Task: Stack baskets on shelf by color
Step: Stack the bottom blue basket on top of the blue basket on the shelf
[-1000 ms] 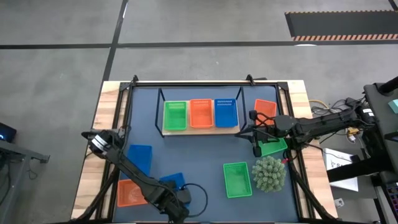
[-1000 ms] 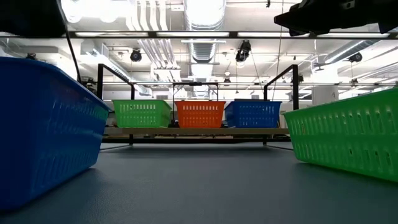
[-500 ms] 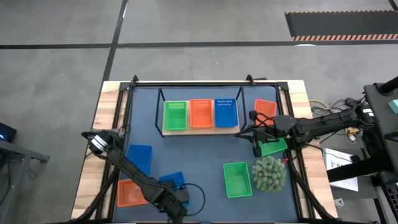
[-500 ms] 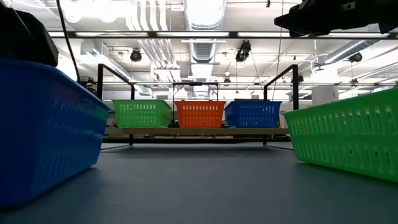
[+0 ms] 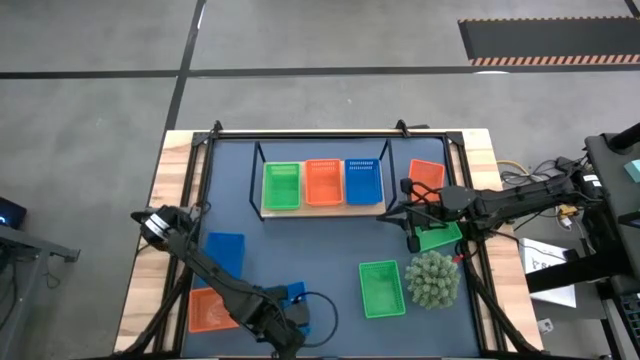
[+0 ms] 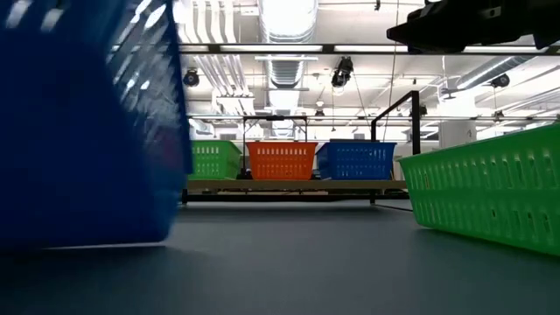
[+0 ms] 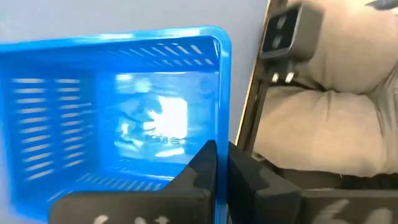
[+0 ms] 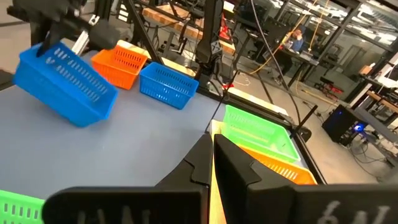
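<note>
On the shelf [image 5: 322, 208] at the far middle stand a green [image 5: 282, 186], an orange [image 5: 322, 182] and a blue basket [image 5: 362, 181]. At the near left, my left gripper [image 5: 287, 318] is shut on another blue basket [image 8: 62, 81], which is tilted and looms large in the low view [image 6: 87, 122]. A third blue basket [image 5: 225, 250] and an orange one [image 5: 208, 310] rest on the mat beside it. My right gripper [image 5: 410, 222] hovers shut at the right, above a green basket [image 5: 440, 237] and near an orange one [image 5: 427, 172]. My left gripper pinches one upright wall of the blue basket at its rim [image 7: 222, 149], one finger [image 7: 202, 165] inside the basket and the other outside. The fingers come from above. The basket sits tilted in the hold; whether its low edge still touches the mat, I cannot tell.
A green basket [image 5: 382, 288] and a spiky green plant ball [image 5: 432, 278] sit at the near right. The dark-blue mat [image 5: 320, 250] is bare in the middle. A black frame runs round the table, and a cable loops beside my left gripper.
My left gripper has shut on the blue basket's wall. The basket, which lay flat on the mat, has tipped up and shifted a little toward the table's right edge.
</note>
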### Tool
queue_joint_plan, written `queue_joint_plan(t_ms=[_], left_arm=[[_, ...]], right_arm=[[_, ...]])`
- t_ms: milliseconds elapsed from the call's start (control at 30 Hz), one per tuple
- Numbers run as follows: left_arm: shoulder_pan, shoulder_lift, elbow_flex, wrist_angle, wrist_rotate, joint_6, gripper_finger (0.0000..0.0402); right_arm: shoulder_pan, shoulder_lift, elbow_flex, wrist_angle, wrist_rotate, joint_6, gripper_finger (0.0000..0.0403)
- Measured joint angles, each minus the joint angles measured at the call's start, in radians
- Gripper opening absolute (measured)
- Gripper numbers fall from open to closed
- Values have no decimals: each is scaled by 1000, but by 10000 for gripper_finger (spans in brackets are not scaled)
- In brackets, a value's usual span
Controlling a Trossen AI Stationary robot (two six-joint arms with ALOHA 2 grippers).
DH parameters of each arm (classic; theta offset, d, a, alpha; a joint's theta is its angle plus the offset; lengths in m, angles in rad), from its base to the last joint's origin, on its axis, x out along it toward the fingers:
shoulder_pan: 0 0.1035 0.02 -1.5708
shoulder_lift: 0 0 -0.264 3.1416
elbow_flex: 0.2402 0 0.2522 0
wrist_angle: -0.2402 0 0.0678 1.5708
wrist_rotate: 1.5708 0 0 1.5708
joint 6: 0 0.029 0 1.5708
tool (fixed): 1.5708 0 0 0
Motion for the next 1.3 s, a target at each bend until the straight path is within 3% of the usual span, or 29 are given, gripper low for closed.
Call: queue_joint_plan(t_ms=[233,467,567,767,933,1033,1300], left_arm=[[64,0,199,-135,-23,155,0],[152,0,361,-233,-155,394,0],[211,-1,398,-231,-166,519,0],[350,-1,402,-202,-207,786,0],[462,8,390,-172,-350,960,0],[526,15,370,-116,-392,1007,0],[641,40,299,46,-389,1100,0]], right_arm=[[0,-2,0,-67,1,7,9],[0,-36,1,-124,3,11,9],[0,-70,1,-141,3,26,9],[0,-158,-15,-171,1,37,9],[0,-225,-46,-179,-1,48,9],[0,-263,-59,-179,-2,46,9],[0,-332,-64,-245,-3,57,9]])
